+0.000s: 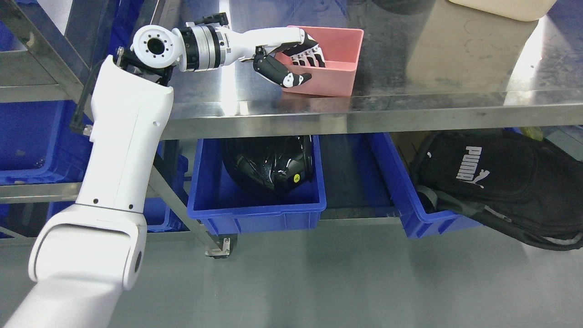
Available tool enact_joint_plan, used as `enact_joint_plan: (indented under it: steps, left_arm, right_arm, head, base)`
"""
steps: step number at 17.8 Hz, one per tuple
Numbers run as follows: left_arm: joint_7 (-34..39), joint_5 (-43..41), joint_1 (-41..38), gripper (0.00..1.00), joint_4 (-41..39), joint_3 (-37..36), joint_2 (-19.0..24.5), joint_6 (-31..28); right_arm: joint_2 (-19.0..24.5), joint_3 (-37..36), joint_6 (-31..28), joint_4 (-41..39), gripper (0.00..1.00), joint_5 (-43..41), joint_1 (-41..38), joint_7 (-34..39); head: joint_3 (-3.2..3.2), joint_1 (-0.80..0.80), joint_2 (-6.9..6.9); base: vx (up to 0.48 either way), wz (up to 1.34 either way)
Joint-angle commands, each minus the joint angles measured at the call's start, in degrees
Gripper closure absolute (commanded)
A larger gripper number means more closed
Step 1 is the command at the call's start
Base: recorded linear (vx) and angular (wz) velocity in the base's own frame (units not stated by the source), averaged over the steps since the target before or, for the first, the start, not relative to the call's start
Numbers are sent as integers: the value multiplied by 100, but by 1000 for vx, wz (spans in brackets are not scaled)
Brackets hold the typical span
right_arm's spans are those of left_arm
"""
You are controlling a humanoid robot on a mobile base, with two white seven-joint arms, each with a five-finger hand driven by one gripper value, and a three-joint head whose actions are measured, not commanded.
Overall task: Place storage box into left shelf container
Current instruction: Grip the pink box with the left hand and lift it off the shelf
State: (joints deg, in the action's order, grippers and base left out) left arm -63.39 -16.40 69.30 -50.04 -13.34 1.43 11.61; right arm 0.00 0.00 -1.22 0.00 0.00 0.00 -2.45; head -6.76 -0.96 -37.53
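Observation:
A pink open-topped storage box point(338, 69) sits on the steel table point(410, 111), close to its front edge. My left arm rises from the lower left and reaches right along the tabletop. My left hand point(304, 69) is at the box's left wall. Its fingers point(309, 57) hook over the rim into the box, and the black thumb presses the wall from outside, so the hand is shut on that wall. The box still rests flat on the table. A blue shelf container point(32, 141) shows at the far left, inside a metal rack. My right arm is out of sight.
Under the table, a blue bin point(255, 207) holds a shiny black item point(268, 164). A second blue bin point(410, 200) to its right carries a black Puma bag point(492, 177). A tan box point(464, 41) stands on the table's back right. Slanted rack struts point(182, 205) cross at left.

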Motion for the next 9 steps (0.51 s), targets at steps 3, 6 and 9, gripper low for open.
enact_joint_plan:
  steps: [3, 6, 9]
  left_arm:
    - [-437, 1796, -479, 100, 390, 1658, -43, -141]
    - [-376, 2718, -619, 100, 363, 1694, -43, -150]
    - [-367, 3220, -804, 100, 240, 1703, -43, -150]
  right_arm:
    - [-100, -26, -1, -100, 0, 9, -53, -1]
    - [-100, -26, -1, -100, 0, 9, -53, -1]
    - [-100, -26, -1, -100, 0, 9, -53, -1]
  head:
    - [0, 0, 0]
    - [0, 0, 0]
    - [0, 0, 0]
  base:
    - [0, 0]
    - [4, -15]
    - [-1, -4]
